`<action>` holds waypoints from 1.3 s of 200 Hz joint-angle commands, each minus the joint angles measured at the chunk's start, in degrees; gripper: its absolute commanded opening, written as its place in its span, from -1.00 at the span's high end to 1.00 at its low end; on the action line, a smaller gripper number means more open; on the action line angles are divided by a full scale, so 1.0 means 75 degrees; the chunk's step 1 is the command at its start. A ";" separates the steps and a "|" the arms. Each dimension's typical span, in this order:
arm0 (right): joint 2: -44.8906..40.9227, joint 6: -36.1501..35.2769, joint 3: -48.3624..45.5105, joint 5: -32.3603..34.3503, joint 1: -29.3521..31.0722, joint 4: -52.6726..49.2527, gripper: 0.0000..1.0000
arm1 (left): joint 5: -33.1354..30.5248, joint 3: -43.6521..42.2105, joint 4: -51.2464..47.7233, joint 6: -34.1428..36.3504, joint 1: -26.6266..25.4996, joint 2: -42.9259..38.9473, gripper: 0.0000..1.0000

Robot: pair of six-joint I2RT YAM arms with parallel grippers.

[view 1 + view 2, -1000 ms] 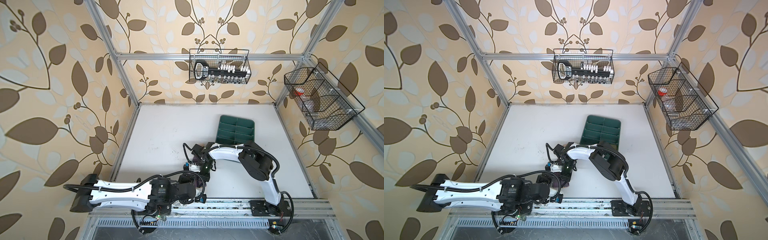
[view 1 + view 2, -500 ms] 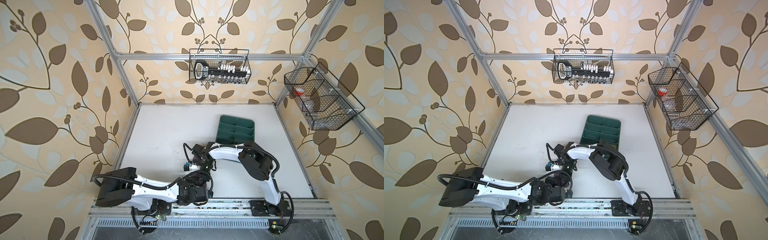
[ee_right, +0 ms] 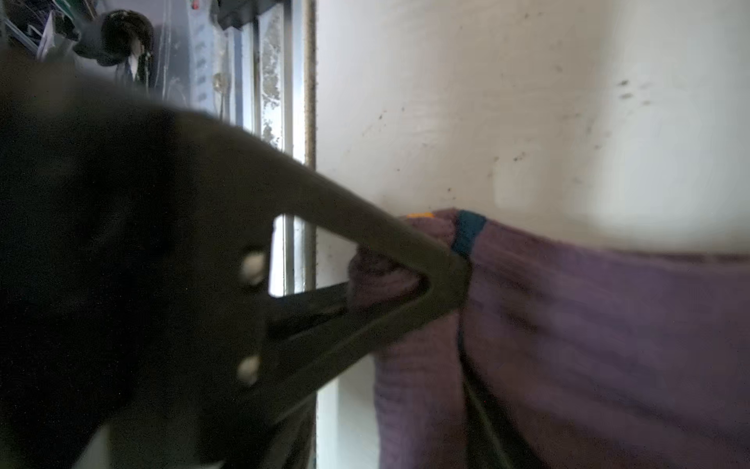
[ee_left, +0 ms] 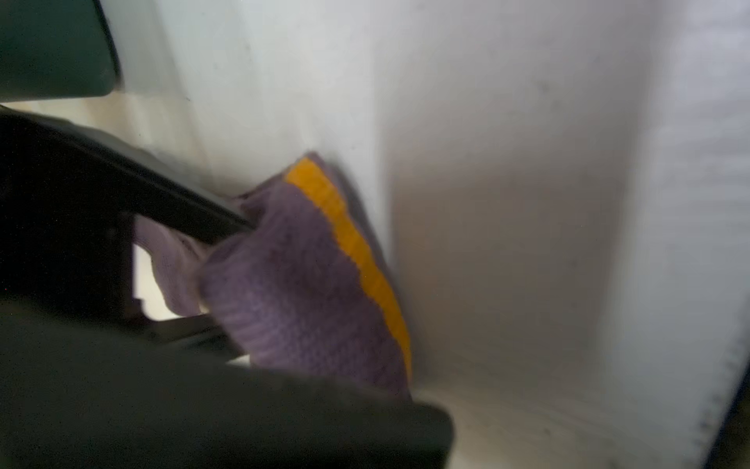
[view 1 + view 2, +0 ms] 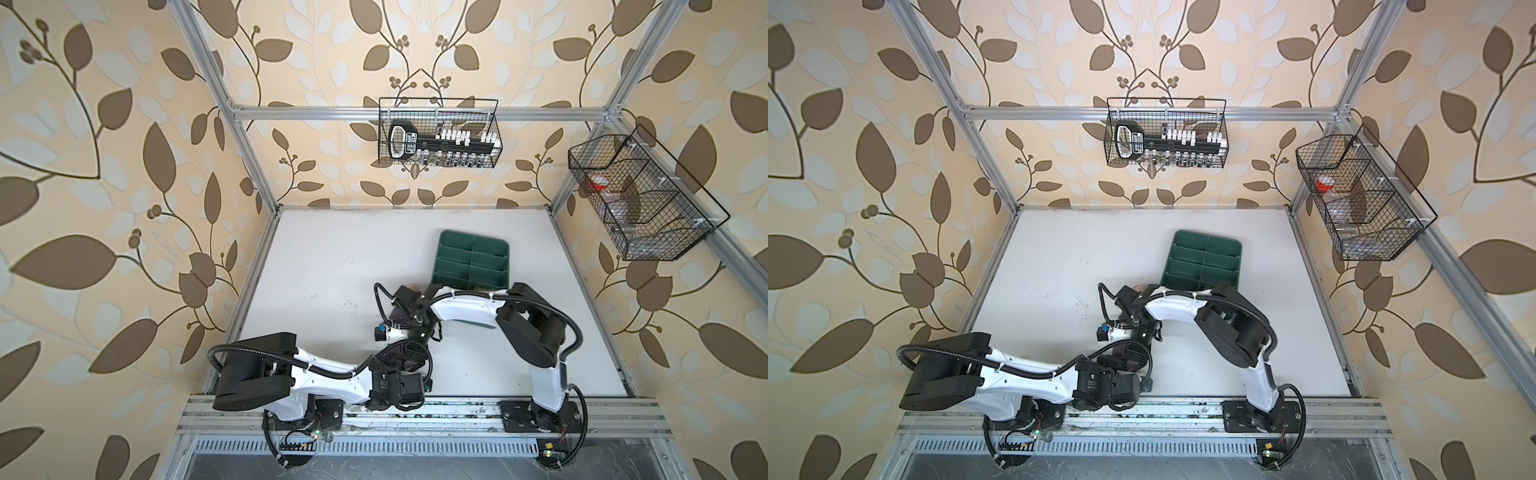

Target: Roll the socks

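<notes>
Purple ribbed knit fills both wrist views: the sock (image 4: pixel 300 300) lies on the white table (image 5: pixel 324 266) near its front edge, nearer the rail than the green tray (image 5: pixel 473 257), between the two grippers. The left gripper (image 4: pixel 251 284) is clenched on the sock, fabric bunched between its black fingers (image 4: pixel 182 207), with the yellow stripe (image 4: pixel 353 251) running just past them. The right gripper (image 3: pixel 442 284) has a fingertip against the sock beside the navy stripe (image 3: pixel 468 233), cloth puckered at the tip. Whether it grips or has let go I cannot tell. In both top views the arms cover most of the sock.
</notes>
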 commanded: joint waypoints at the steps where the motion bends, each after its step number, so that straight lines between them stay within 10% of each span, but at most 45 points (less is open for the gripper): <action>1: -0.1099 -0.0118 -0.0602 0.0764 -0.0417 0.1033 -0.90 | 0.1783 -0.0173 0.0443 0.0438 0.0231 -0.0360 1.00; 79: -0.7271 0.0850 -0.2911 0.4101 -0.2133 0.4926 -1.00 | 0.1902 0.0568 0.0694 0.2639 0.0583 0.0963 1.00; 143: -1.0335 -0.0656 -0.4420 0.4615 -0.1989 0.3446 -1.00 | 0.2888 0.1982 -0.0307 0.2235 0.1808 0.1451 1.00; 205: -1.2190 -0.3487 -0.5601 0.7706 0.0908 0.2035 -0.89 | 0.4737 0.2457 -0.1195 0.1657 0.2459 0.1733 1.00; 260: -1.1865 -0.3120 -0.6275 1.0636 0.4755 0.0710 -0.79 | 0.6058 0.2906 -0.1901 0.1679 0.3626 0.1562 1.00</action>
